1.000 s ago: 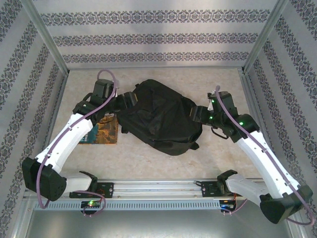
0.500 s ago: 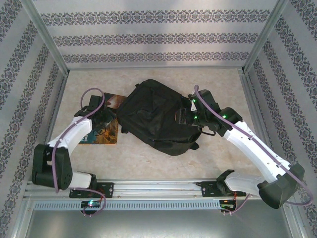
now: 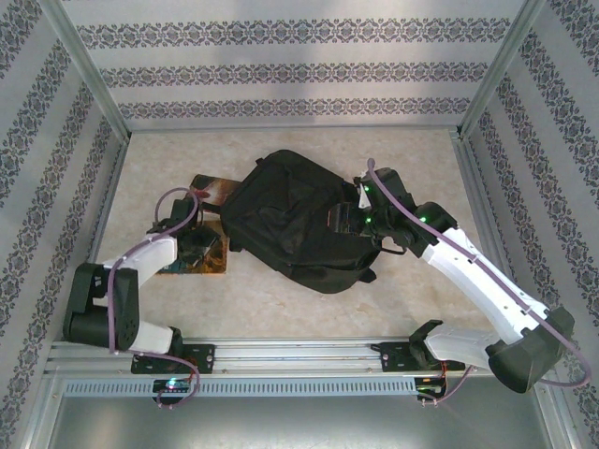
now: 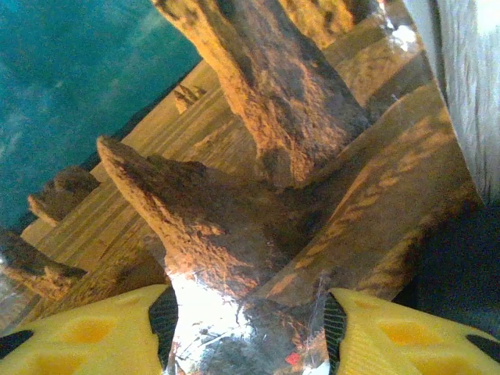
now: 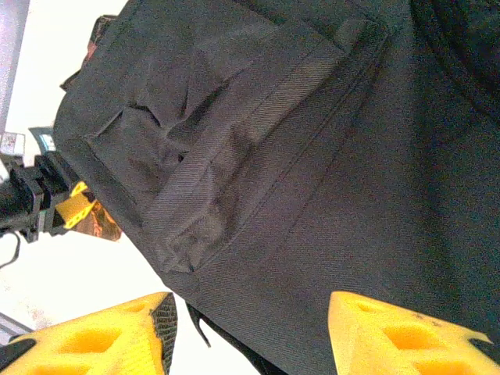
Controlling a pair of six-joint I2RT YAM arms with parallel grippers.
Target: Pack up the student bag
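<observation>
Bag: the student bag [image 3: 295,224] lies slumped mid-table [image 3: 281,304], with a strap end trailing at its near edge.
Left claw: the left gripper [image 4: 248,311] hangs low over a book [image 4: 234,195] just left of the bag. Its yellow fingers are apart and the cover shows between them; I can't tell if they touch it.
Right claw: the right gripper [image 5: 250,312] has its jaws parted over the bag's pocket, with nothing pinched and the finger bases cut off.
Hard to make out: a brown corner [image 3: 208,185] pokes from under the bag.

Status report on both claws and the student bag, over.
Left claw open, low over book. Right claw open over student bag. Book outside, left of bag.
</observation>
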